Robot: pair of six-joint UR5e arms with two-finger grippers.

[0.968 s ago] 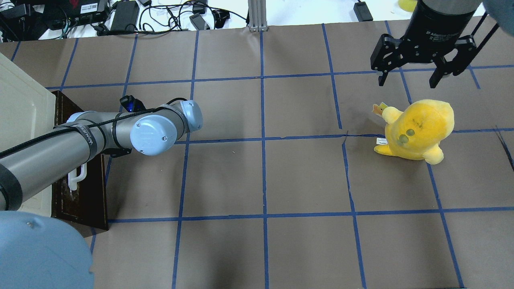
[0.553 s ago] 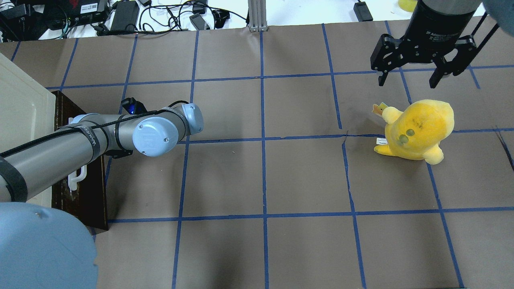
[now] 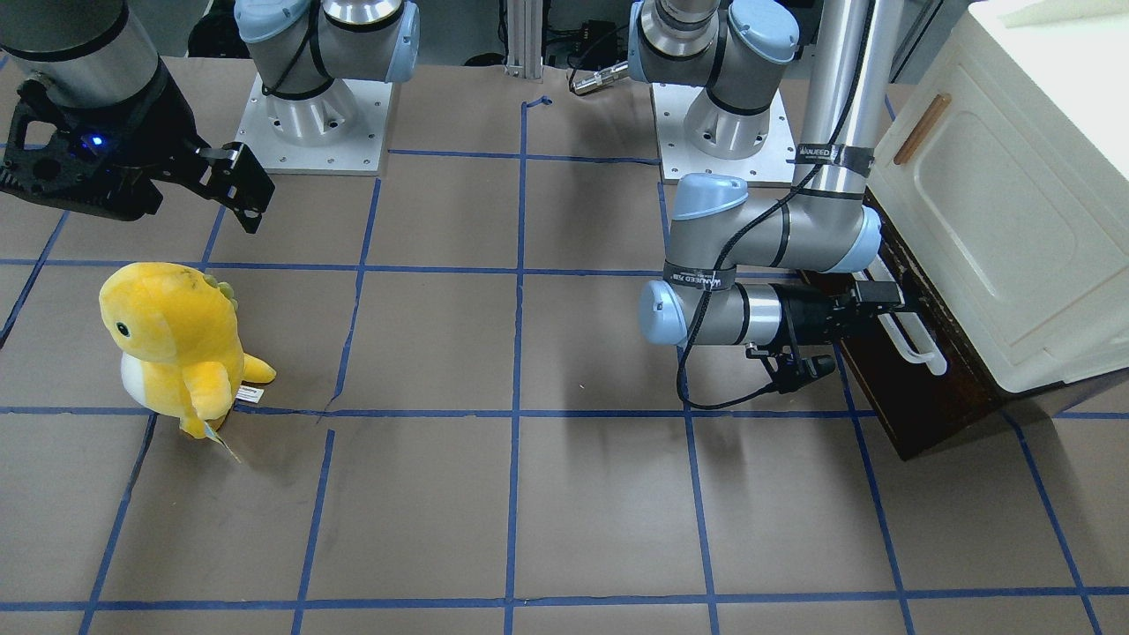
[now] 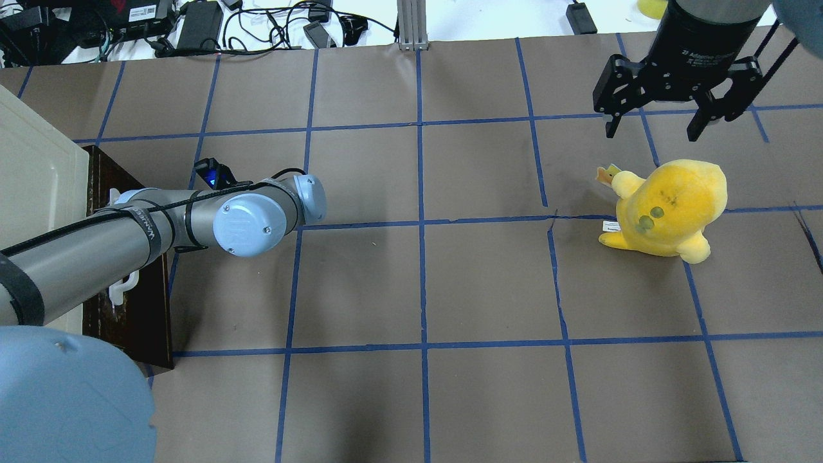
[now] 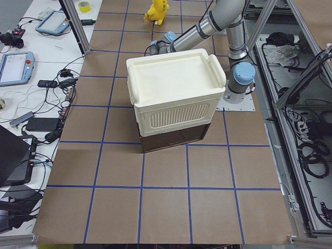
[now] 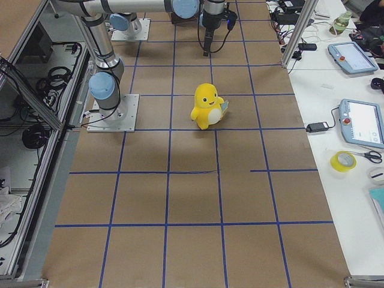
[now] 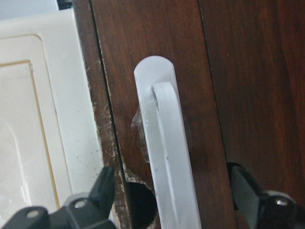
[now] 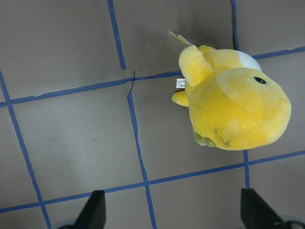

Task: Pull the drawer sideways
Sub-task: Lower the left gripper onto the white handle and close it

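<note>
The dark brown drawer (image 3: 926, 406) sits under a cream cabinet (image 3: 997, 220) at the table's left end; its pale interior does not show. Its long white bar handle (image 3: 913, 339) runs along the front. My left gripper (image 7: 171, 200) is open, with one finger (image 7: 102, 188) on each side of the handle (image 7: 164, 143), close to the drawer front (image 7: 157, 38). In the overhead view the arm hides it; only the drawer (image 4: 128, 315) and the handle's end (image 4: 122, 286) show. My right gripper (image 4: 652, 132) is open and empty, high above the table's far right.
A yellow plush toy (image 4: 669, 206) stands on the brown, blue-taped table below the right gripper; it also shows in the right wrist view (image 8: 233, 105). The cabinet door has a small wooden handle (image 3: 922, 128). Cables and power bricks (image 4: 199, 22) lie beyond the far edge.
My left arm has barely moved. The right arm and the plush have not moved.
</note>
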